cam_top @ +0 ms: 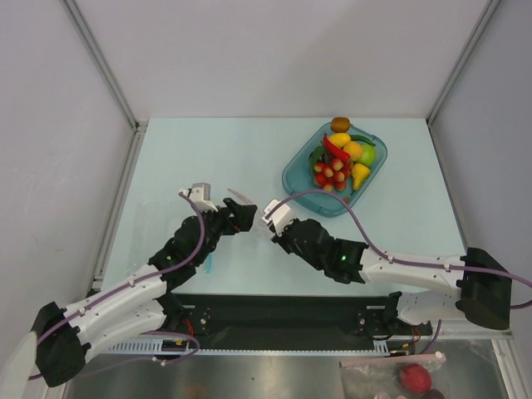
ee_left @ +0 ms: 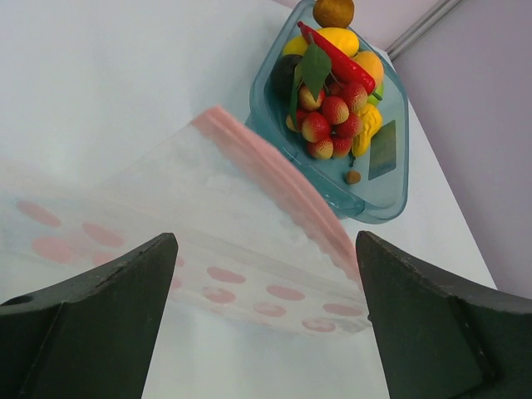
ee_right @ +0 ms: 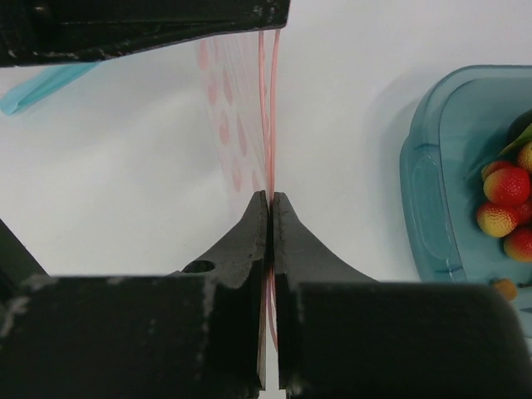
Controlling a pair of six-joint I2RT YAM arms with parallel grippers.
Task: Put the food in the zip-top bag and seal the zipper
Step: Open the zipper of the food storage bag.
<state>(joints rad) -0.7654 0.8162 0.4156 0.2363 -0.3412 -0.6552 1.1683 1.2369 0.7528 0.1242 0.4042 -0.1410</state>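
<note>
- right gripper [ee_right: 271,199]: fingers pressed together on the edge of the zip-top bag [ee_left: 208,233], with no gap showing between the pads. two thin pink lines run straight away from the pinch.
- left gripper [ee_left: 266,241]: jaws wide apart. the bag sheet hangs across the space between the two fingers, and neither pad can be seen touching it.
- zip-top bag: held up off the table [ee_left: 108,83] between the two grippers, at mid-table near the arms. clear plastic with pale pink dots. in the top view it is almost invisible; only a pinkish sliver shows above the left fingers.
- zipper [ee_left: 283,187]: pink strip along the bag's upper edge, slanting toward the tray in the left wrist view. cannot tell whether it is pressed shut.
- food [ee_left: 332,108]: all heaped in the teal tray [ee_left: 391,208] at the far right of the table, well apart from the bag. cluster of little red balls in front, a long red pepper and green leaf over them, yellow and orange pieces behind, and a brown piece at the far rim.
- light-blue stick [cam_top: 212,266]: lying flat on the table under the left arm.
- second bag [cam_top: 391,374]: off the near edge at lower right, with a red ball [cam_top: 414,378] inside.
</note>
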